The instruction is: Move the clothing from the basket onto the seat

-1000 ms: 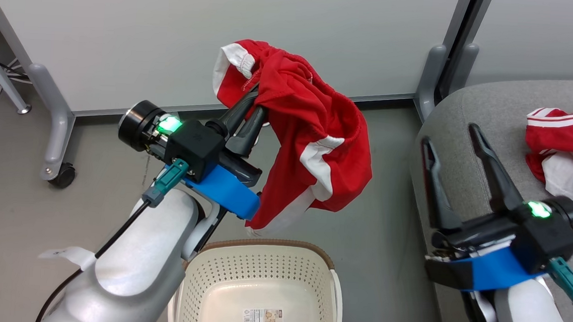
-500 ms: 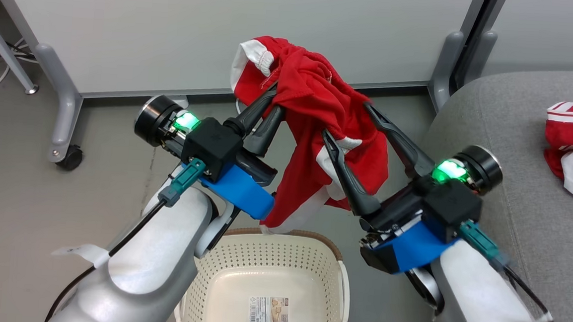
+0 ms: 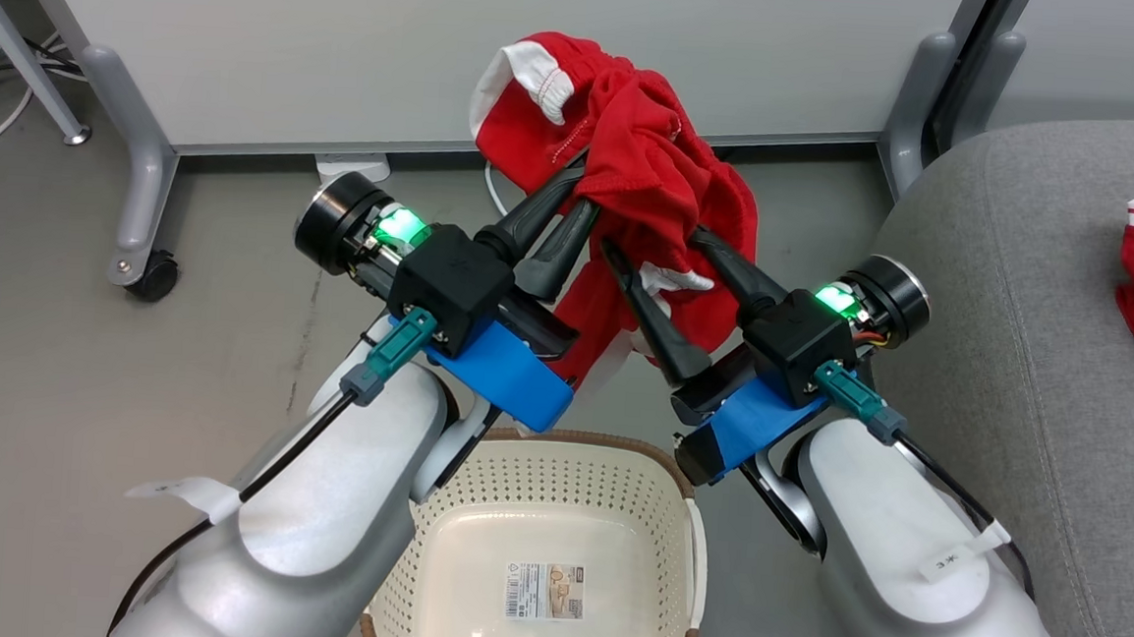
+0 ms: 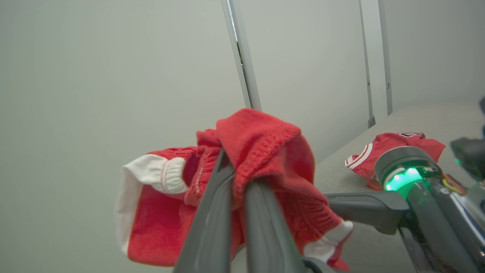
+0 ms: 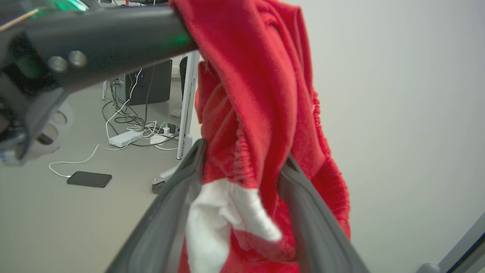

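Red white-trimmed garment (image 3: pixel 636 155) hangs mid-frame, pinched by the left claw (image 3: pixel 579 196), right claw (image 3: pixel 655 245) spread astride it, nearer the grey fabric seat (image 3: pixel 1021 307) at right.

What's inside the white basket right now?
Just a paper label stuck to the bottom of the basket, and nothing else in the part showing. The left arm covers its left side, so that bit is unknown.
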You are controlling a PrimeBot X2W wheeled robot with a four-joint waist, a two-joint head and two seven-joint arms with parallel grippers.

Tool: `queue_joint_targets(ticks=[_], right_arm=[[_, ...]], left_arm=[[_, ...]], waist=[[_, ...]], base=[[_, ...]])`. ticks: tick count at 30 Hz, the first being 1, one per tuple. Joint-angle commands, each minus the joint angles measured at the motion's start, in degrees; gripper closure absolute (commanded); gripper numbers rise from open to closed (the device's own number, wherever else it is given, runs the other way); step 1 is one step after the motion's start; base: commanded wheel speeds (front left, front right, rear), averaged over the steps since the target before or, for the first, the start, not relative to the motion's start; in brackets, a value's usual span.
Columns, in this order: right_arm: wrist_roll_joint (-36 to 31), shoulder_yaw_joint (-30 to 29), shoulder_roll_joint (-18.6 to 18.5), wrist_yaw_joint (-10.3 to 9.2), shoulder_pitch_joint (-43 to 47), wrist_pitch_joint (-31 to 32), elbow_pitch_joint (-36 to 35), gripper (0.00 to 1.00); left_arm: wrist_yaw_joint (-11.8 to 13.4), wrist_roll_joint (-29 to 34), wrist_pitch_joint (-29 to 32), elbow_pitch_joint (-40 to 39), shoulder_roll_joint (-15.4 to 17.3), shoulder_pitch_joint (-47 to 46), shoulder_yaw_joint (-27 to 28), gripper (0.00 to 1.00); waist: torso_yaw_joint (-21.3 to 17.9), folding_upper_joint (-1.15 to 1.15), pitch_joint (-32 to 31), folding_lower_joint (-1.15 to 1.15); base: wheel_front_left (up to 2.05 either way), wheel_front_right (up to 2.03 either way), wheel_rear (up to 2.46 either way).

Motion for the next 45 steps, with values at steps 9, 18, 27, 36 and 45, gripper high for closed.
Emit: queue_joint_targets(ticks=[9, 18, 27, 36, 45], right_arm=[[0.92, 0.19, 1.15, 0.01, -1.75, -0.03, 1.22, 1.0], [1.21, 0.32, 1.22, 0.02, -1.26, -0.03, 1.27, 1.0], [1.76, 0.23, 0.87, 0.01, -1.33, -0.03, 0.79, 1.0], [2.04, -0.48, 0.57, 0.01, -1.18, -0.04, 0.23, 1.0], [2.45, -3.73, 0.34, 0.02, 1.01, -0.04, -1.83, 1.0]], left_arm=[[-0.5, 0.52, -0.27, 0.26, -0.57, -0.66, 0.8, 1.0], [-0.72, 1.01, -0.27, 0.49, -0.8, 0.01, 1.46, 1.0], [-0.74, 1.59, -0.27, 1.02, -1.16, 0.51, 2.12, 0.0], [-0.95, 2.2, -0.26, 1.34, -1.49, 0.99, 2.63, 0.0], [-0.83, 2.62, -0.26, 0.64, -1.44, 2.04, 3.49, 0.0]], waist=[[0.28, 0.0, 0.27, -0.01], [0.15, 0.0, 0.03, -0.01], [0.35, 0.0, -0.02, -0.01], [0.45, 0.0, 0.0, -0.01], [-1.19, 0.0, 1.17, -0.01]], base=[[0.0, 0.0, 0.0], [0.0, 0.0, 0.0], [0.0, 0.0, 0.0], [0.0, 0.0, 0.0], [0.0, 0.0, 0.0]])
